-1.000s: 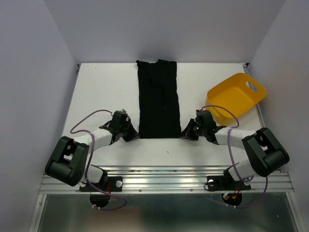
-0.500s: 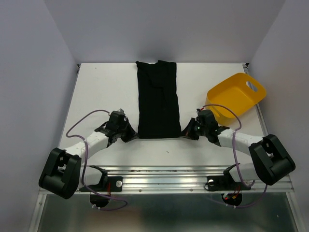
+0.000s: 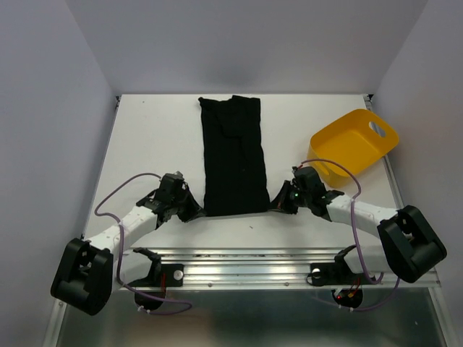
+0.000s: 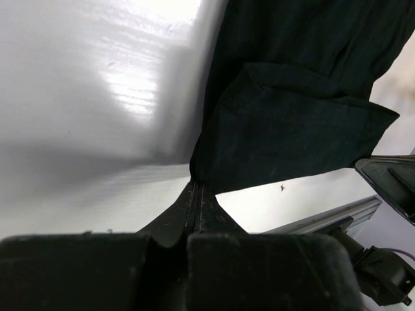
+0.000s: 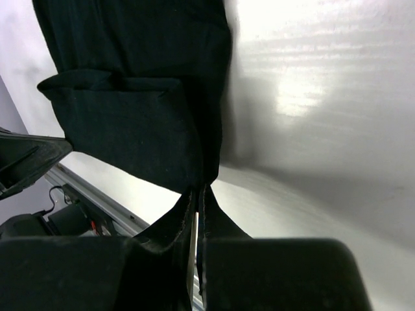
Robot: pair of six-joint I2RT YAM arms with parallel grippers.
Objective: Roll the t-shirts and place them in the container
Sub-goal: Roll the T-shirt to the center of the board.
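A black t-shirt, folded into a long narrow strip, lies on the white table from the back edge toward the front. My left gripper is shut on its near left corner. My right gripper is shut on its near right corner. Both hold the near hem a little off the table. In each wrist view the cloth hangs from the closed fingertips, and the opposite gripper shows at the frame edge.
A yellow plastic tub lies tilted at the right side of the table, close behind my right arm. The metal rail runs along the table's front edge. Grey walls close in the left, right and back.
Both grippers have drawn toward the front edge with the near hem, and the whole shirt has slid forward and slightly left. Both arms have drawn back.
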